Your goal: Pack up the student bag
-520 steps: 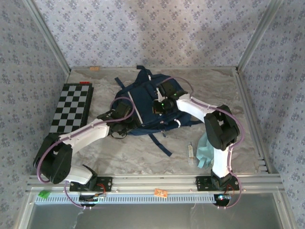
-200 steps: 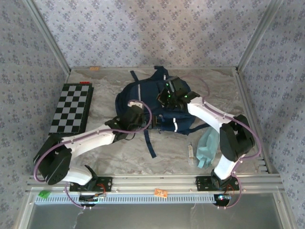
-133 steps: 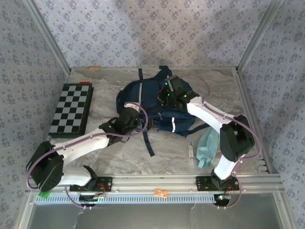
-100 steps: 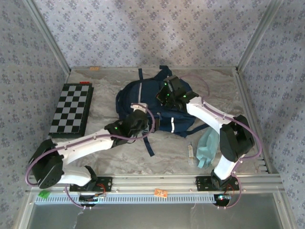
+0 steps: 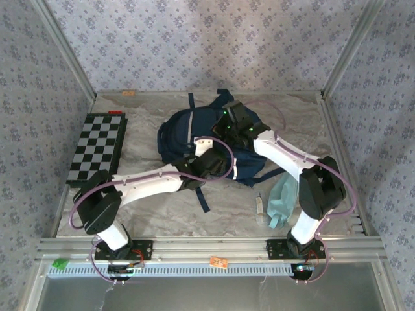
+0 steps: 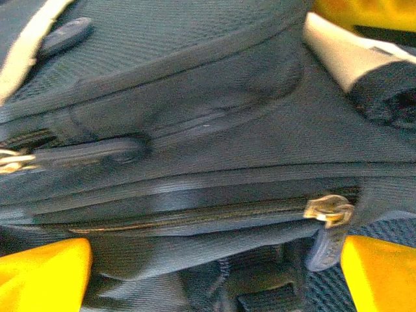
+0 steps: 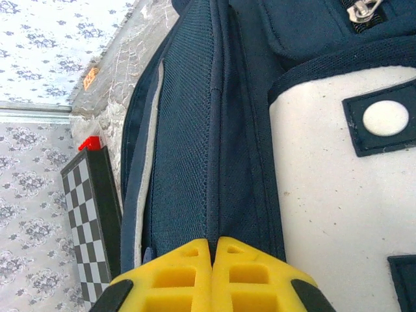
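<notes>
The student bag (image 5: 185,129), a big navy backpack, lies at mid-table with a dark strap (image 5: 202,194) trailing toward me. My left gripper (image 5: 211,161) presses against its near side. In the left wrist view that gripper (image 6: 214,273) is open, its yellow fingertips (image 6: 42,273) set wide on either side of the bag's fabric (image 6: 195,130), just below a zipper with a metal pull (image 6: 328,211). My right gripper (image 5: 225,124) sits on top of the bag. In the right wrist view it (image 7: 213,246) is shut, pinching a raised seam of the bag (image 7: 188,130) beside a white patch (image 7: 338,195).
A chequered board box (image 5: 97,148) lies at the left, also seen in the right wrist view (image 7: 91,208). A teal pouch (image 5: 280,201) and a small pale item (image 5: 259,206) lie near the right arm's base. Metal frame posts and patterned walls enclose the table.
My left arm has swung right along the bag's near side and closer to it, with its gripper still open. The right gripper has kept its pinch on the bag, while rising.
</notes>
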